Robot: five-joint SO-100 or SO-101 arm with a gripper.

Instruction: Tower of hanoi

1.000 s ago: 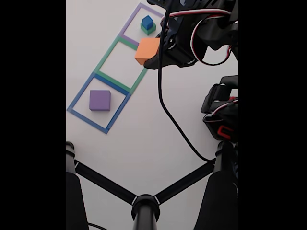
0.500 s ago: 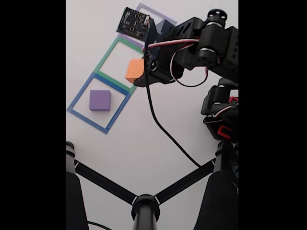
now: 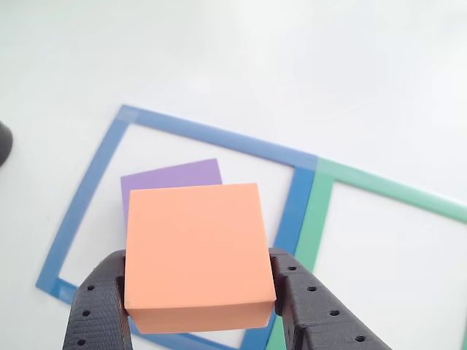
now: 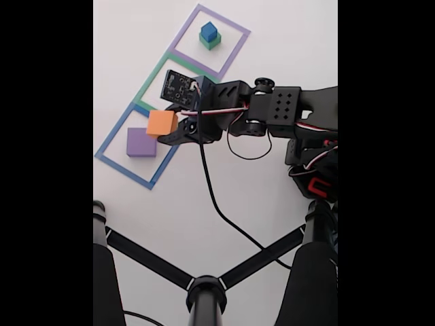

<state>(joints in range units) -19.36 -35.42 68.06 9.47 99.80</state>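
Observation:
My gripper (image 3: 198, 292) (image 4: 168, 125) is shut on the orange block (image 3: 195, 251) (image 4: 162, 123), which hangs in the air just above and beside the purple block (image 3: 172, 181) (image 4: 141, 142). The purple block lies flat inside the blue tape square (image 3: 102, 157) (image 4: 124, 170). In the other view the orange block covers most of the purple one. The small blue cube (image 4: 209, 30) sits on the green block (image 4: 209, 42) inside the purple tape square (image 4: 228, 57) at the top of the fixed view.
The green tape square (image 4: 153, 80) (image 3: 379, 186) between the two others holds no block; my arm (image 4: 272, 112) reaches across it from the right. Black tripod legs (image 4: 204, 288) and a cable (image 4: 224, 210) cross the lower table. A dark object (image 3: 4, 142) sits at the left edge.
The gripper has carried the orange block down-left in the fixed view, from beside the purple tape square, across the green square, to just above the purple block. The blue-on-green stack is uncovered again.

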